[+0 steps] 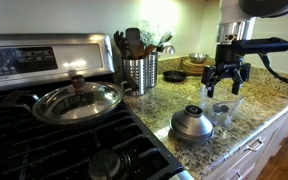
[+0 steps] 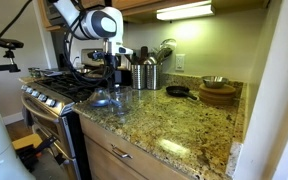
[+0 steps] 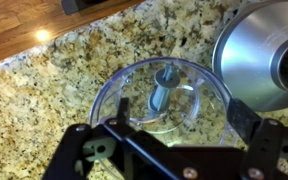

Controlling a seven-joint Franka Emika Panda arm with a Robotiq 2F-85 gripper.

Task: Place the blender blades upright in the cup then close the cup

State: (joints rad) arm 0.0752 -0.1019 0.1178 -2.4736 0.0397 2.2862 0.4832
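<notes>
The clear plastic cup [image 3: 112, 88] stands on the granite counter, also seen in both exterior views [image 1: 224, 109] [image 2: 121, 97]. The blender blades [image 3: 161, 92] stand upright inside it on a grey shaft. The silver dome lid [image 3: 259, 55] [image 1: 192, 123] lies on the counter right beside the cup. My gripper [image 3: 164, 135] hangs directly above the cup, open and empty, with its fingers spread about as wide as the cup's rim. It is a little above the cup in both exterior views [image 1: 227, 78] [image 2: 114, 68].
A stove with a glass-lidded pan [image 1: 77, 101] sits beside the counter. A perforated steel utensil holder [image 1: 139, 72], a small black skillet [image 1: 174, 76] and a metal bowl on round wooden boards [image 2: 218, 93] stand at the back. The counter's front edge [image 1: 254, 135] is near the cup.
</notes>
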